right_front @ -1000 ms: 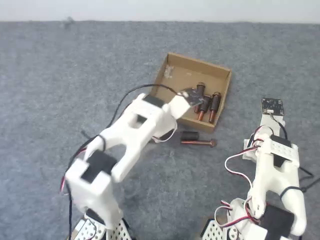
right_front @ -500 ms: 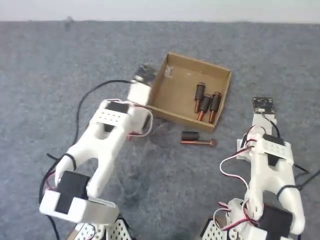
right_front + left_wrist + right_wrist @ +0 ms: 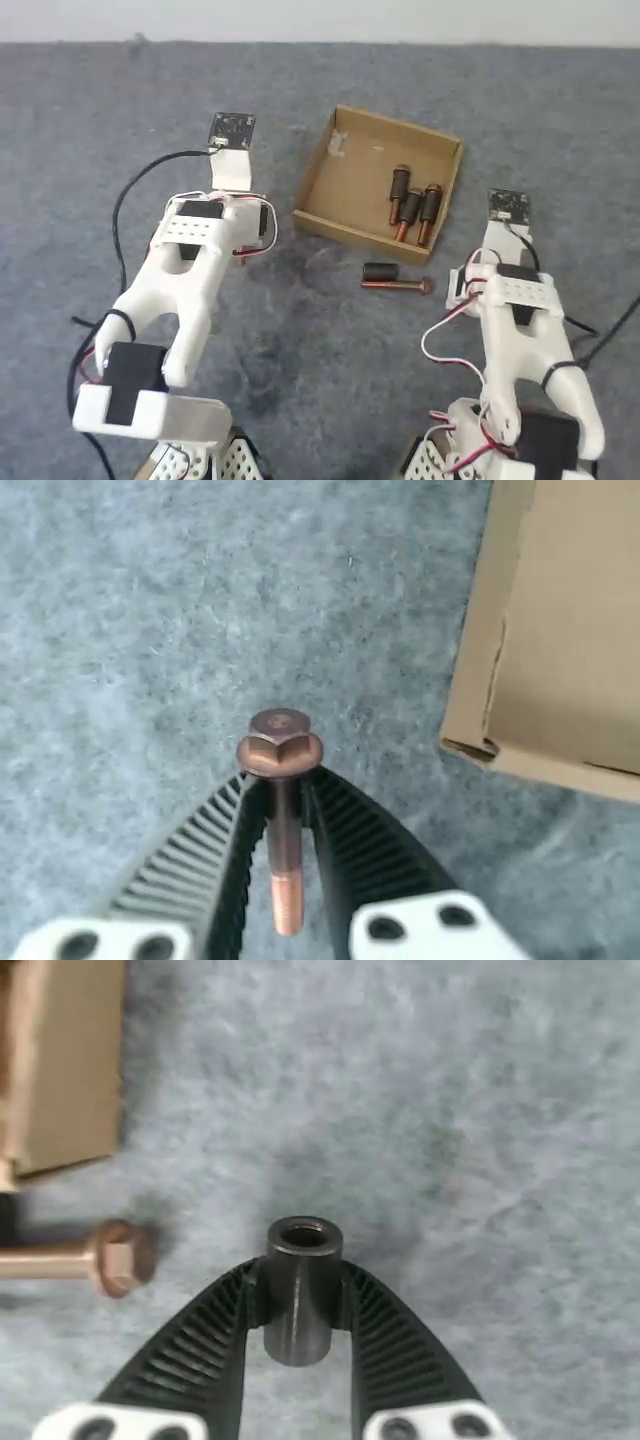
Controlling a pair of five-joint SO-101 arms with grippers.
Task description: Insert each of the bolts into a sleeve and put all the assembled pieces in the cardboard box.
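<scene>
Past halfway, by the look of it: three assembled pieces (image 3: 410, 208) lying side by side in the cardboard box (image 3: 345, 180). Left to do, seemingly: two pairs to join and drop in. In the left gripper (image 3: 283, 780), pinched by the shank, a bolt (image 3: 281, 748), near the box's outer wall. In the right gripper (image 3: 300, 1278), clamped, a sleeve (image 3: 299, 1300) with its bore facing out. In front of the box, on the surface (image 3: 120, 110), a spare bolt (image 3: 395, 286) just beside a spare sleeve (image 3: 379, 271). Underfoot, grey felt-like covering; behind, a pale wall (image 3: 300, 18).
</scene>
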